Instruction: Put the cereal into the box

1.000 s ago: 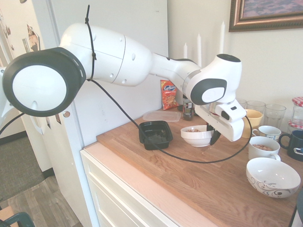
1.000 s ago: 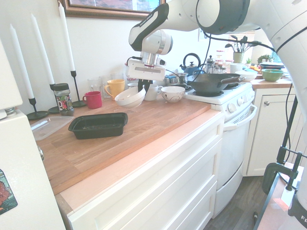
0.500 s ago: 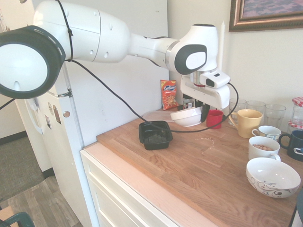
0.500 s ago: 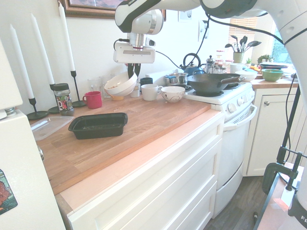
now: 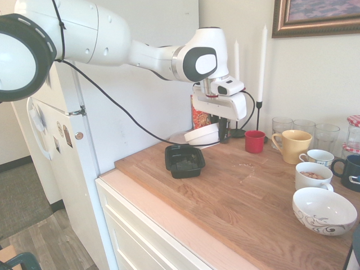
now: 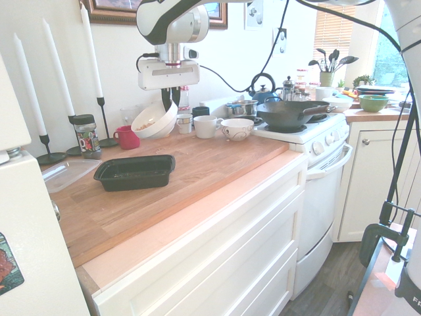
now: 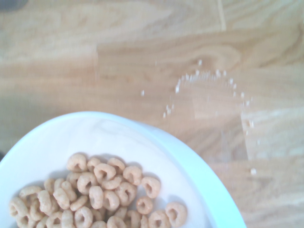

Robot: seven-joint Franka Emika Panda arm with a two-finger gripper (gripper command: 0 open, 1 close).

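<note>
- Claw (image 6: 171,99) pinches the rim of a tilted white bowl (image 6: 153,120), held in the air above the worktop (image 6: 217,158).
- Cereal (image 7: 95,192) sits heaped in that bowl.
- Box (image 5: 184,160) rests on the worktop, near the raised bowl.

Tan ring cereal (image 7: 95,194) heaped, black box (image 5: 184,160) on counter

Bare wooden countertop (image 6: 197,164) lies open around my black box (image 6: 135,172), front and right. Behind it, against the wall, stand 3 candles (image 6: 92,49), a spice jar (image 6: 84,137) and a red mug (image 6: 127,137); a clear lid (image 6: 66,174) lies beside it. Mugs and bowls (image 5: 324,210) crowd the far end.
</note>
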